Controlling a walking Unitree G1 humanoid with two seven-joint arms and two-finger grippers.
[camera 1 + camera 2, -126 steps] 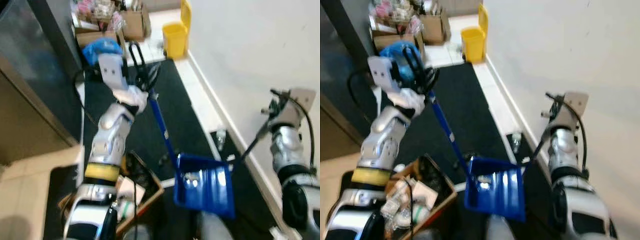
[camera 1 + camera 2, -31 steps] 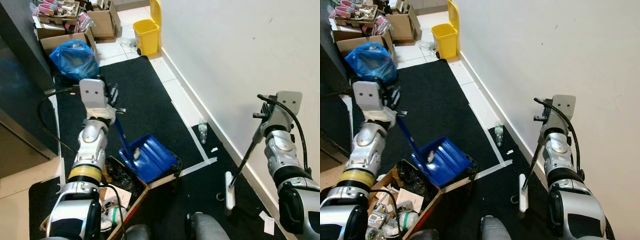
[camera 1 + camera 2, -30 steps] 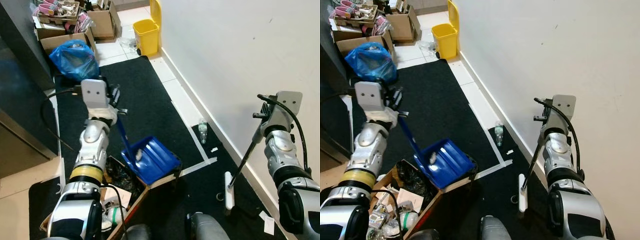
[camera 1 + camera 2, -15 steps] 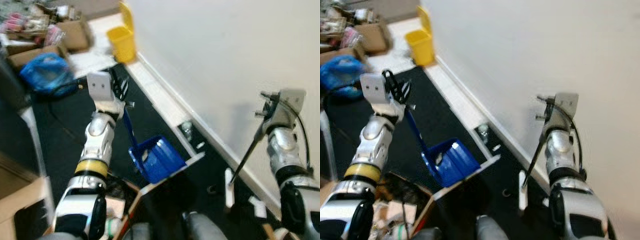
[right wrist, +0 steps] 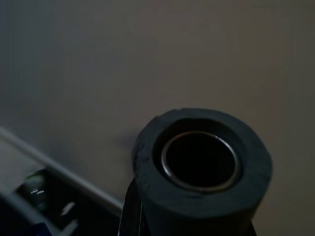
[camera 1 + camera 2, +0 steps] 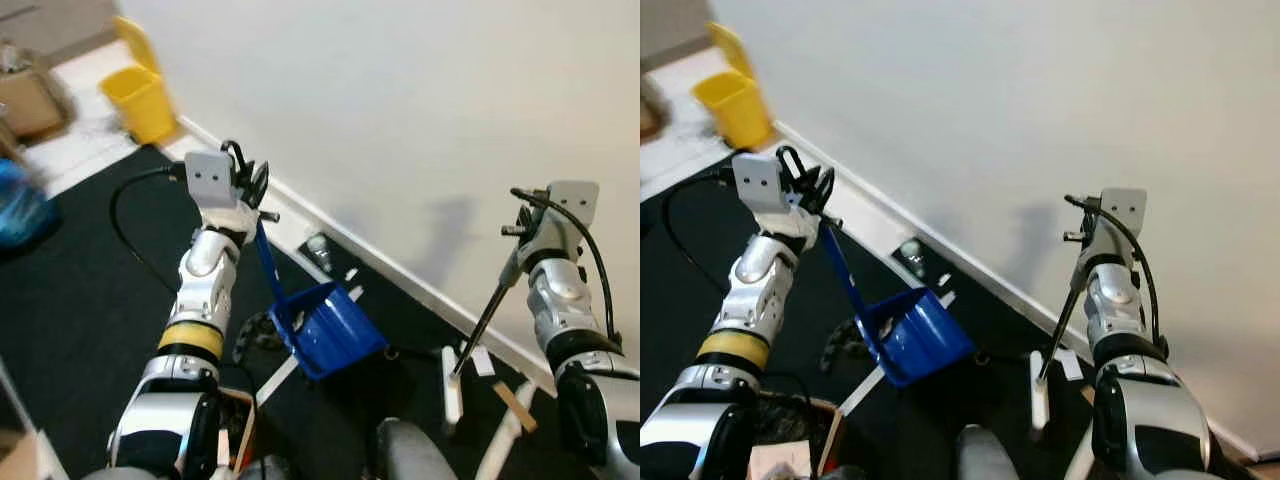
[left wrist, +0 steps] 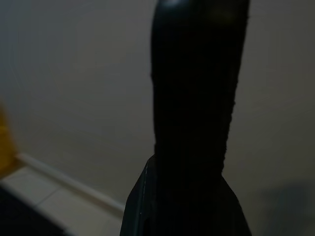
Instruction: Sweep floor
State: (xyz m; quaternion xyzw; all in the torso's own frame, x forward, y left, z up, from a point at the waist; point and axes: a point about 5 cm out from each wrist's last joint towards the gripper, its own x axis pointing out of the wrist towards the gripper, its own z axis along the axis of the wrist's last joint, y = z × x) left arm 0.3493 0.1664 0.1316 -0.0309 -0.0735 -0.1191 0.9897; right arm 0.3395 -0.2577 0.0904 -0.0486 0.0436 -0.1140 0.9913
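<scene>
Blue dustpan (image 6: 330,328) lifted away from trash box, now frame centre; left hand (image 6: 246,184) grasping its handle. Right hand (image 6: 522,222) grasping broom (image 6: 470,345), lower right.

My dustpan (image 6: 325,328) is bright blue, its handle the same blue. The mat (image 6: 80,260) is black, the bin (image 6: 140,100) yellow, the wall (image 6: 400,120) plain off-white. My arms are silver, my pincers black.

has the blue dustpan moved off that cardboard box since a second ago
Yes. The blue dustpan, held by the left hand, now hangs beyond the cardboard box, nearer the bottle by the wall.
</scene>
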